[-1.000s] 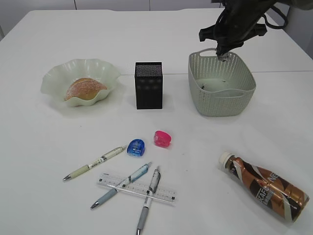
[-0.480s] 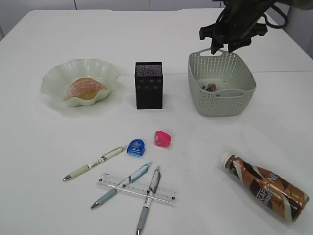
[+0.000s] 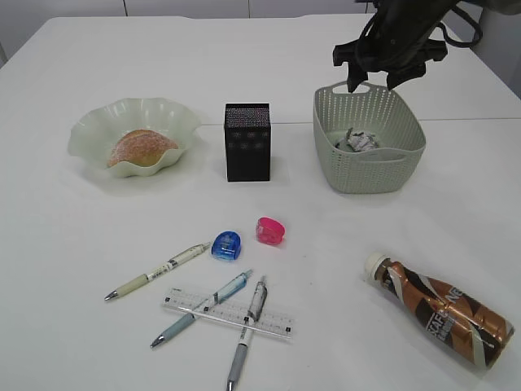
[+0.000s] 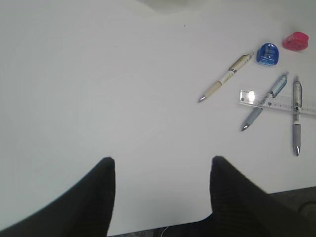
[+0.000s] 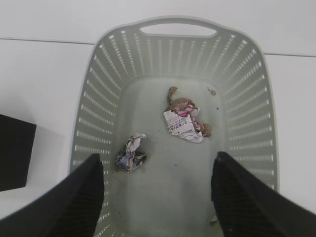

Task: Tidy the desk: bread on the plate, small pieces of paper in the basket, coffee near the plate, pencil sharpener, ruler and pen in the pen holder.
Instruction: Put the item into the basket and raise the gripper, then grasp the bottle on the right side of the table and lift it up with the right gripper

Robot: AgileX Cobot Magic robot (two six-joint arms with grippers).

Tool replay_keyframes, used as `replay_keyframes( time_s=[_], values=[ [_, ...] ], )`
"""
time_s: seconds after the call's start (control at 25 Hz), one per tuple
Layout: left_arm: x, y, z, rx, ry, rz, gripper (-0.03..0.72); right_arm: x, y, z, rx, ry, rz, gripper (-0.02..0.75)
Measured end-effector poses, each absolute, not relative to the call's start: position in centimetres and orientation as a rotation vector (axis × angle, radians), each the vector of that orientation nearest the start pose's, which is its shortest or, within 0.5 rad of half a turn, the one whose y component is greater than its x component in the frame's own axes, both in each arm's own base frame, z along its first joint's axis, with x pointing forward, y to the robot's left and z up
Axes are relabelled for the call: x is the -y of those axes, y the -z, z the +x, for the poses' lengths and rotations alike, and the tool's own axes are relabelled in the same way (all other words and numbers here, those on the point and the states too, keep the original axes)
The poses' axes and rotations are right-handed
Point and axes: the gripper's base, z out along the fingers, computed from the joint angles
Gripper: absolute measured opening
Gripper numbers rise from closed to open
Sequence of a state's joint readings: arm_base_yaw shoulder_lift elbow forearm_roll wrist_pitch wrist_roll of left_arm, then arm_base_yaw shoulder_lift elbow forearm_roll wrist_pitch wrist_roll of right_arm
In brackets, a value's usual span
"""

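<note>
My right gripper (image 3: 376,80) (image 5: 158,160) hangs open and empty above the sage-green basket (image 3: 370,167) (image 5: 177,24), where two crumpled pieces of paper (image 5: 185,121) (image 5: 131,153) lie on the floor. The bread (image 3: 140,147) rests in the wavy plate (image 3: 98,130). The coffee (image 3: 444,312) lies on its side at the front right. A blue pencil sharpener (image 3: 226,245) (image 4: 268,53), a pink one (image 3: 270,230), three pens (image 3: 159,271) and the clear ruler (image 3: 228,313) (image 4: 276,101) lie in front of the black pen holder (image 3: 247,141). My left gripper (image 4: 162,160) stands open over bare desk.
Two of the pens (image 3: 203,306) (image 3: 248,330) lie across the ruler. The pen holder stands between plate and basket. The desk's near edge (image 4: 163,228) shows just below my left fingers. Bare white tabletop lies between the basket and the coffee.
My right gripper has gone from shut to open above the basket, and a crumpled piece of paper has dropped from it onto the basket floor. Nothing else has moved.
</note>
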State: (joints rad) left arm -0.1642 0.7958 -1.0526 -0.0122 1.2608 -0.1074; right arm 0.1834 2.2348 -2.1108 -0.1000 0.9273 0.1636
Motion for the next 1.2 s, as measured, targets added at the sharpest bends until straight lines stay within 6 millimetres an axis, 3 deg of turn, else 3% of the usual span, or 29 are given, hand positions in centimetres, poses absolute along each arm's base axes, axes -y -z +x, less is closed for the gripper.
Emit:
replay_keyframes(
  time_s=[0.16, 0.44, 0.72, 0.92, 1.04, 1.2],
  values=[
    [2.0, -38.5, 11.2, -2.491, 0.130, 0.071, 0.442, -8.4, -26.2, 49.6, -2.565, -0.004, -0.066, 0.505],
    [2.0, -38.5, 11.2, -2.491, 0.130, 0.071, 0.442, -8.0, -29.0, 47.6, -2.628, 0.014, -0.054, 0.507],
    [2.0, -38.5, 11.2, -2.491, 0.130, 0.071, 0.442, -7.8, -28.8, 46.5, -2.744, 0.047, -0.075, 0.507],
    [2.0, -38.5, 11.2, -2.491, 0.130, 0.071, 0.442, -8.3, -29.0, 46.3, -2.753, -0.048, -0.093, 0.507],
    [2.0, -38.5, 11.2, -2.491, 0.130, 0.071, 0.442, -8.6, -30.4, 45.6, -2.732, -0.099, -0.126, 0.504],
    [2.0, -38.5, 11.2, -2.491, 0.130, 0.071, 0.442, -8.2, -33.1, 43.1, -2.702, -0.110, -0.144, 0.497]
  ],
)
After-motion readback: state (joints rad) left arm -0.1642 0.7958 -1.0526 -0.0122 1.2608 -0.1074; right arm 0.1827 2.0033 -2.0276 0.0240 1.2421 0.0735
